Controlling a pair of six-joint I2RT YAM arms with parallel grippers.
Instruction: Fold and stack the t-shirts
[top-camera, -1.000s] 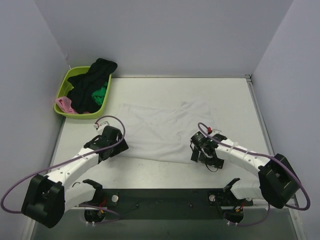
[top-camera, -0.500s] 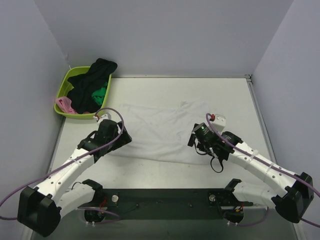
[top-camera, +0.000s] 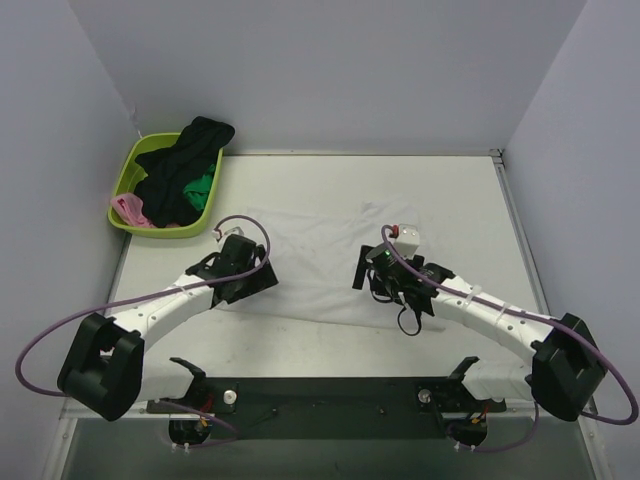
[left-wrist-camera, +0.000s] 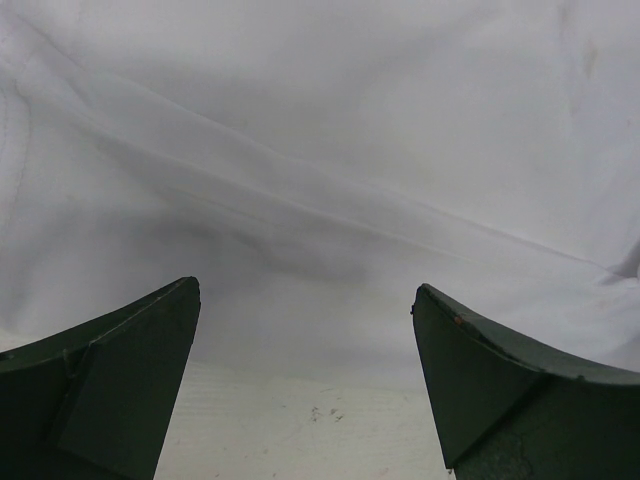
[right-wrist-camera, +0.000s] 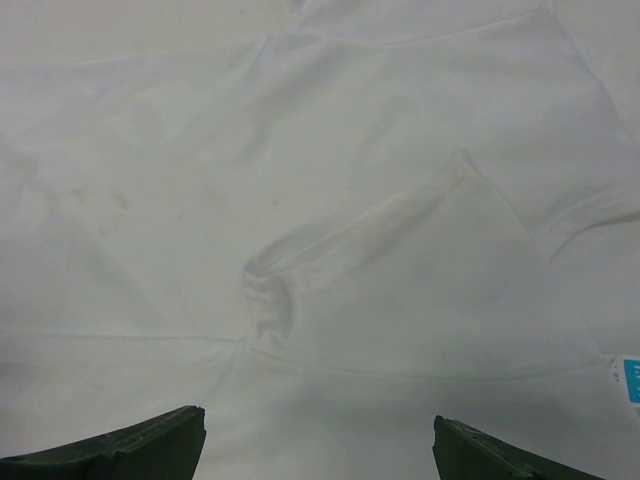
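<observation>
A large white t-shirt (top-camera: 320, 250) lies spread flat in the middle of the table. My left gripper (top-camera: 264, 276) hovers open over its left near hem. In the left wrist view the gripper (left-wrist-camera: 305, 290) has wide-apart fingers (left-wrist-camera: 120, 370), with the white cloth (left-wrist-camera: 320, 150) and bare table (left-wrist-camera: 300, 420) between them. My right gripper (top-camera: 364, 276) stands open over the shirt's right half. The right wrist view shows that gripper (right-wrist-camera: 320, 420) above a folded-over sleeve (right-wrist-camera: 380, 240), holding nothing. Black (top-camera: 185, 165), green (top-camera: 203, 187) and pink (top-camera: 128, 209) t-shirts lie heaped in the basket.
A lime green plastic basket (top-camera: 128, 172) stands at the back left corner of the table. Grey walls close in the left, back and right sides. A small blue label (right-wrist-camera: 630, 378) shows at the shirt's right edge.
Both arms have swung inward towards the middle of the table, onto the white t-shirt. Both grippers stay open; the shirt has not moved.
</observation>
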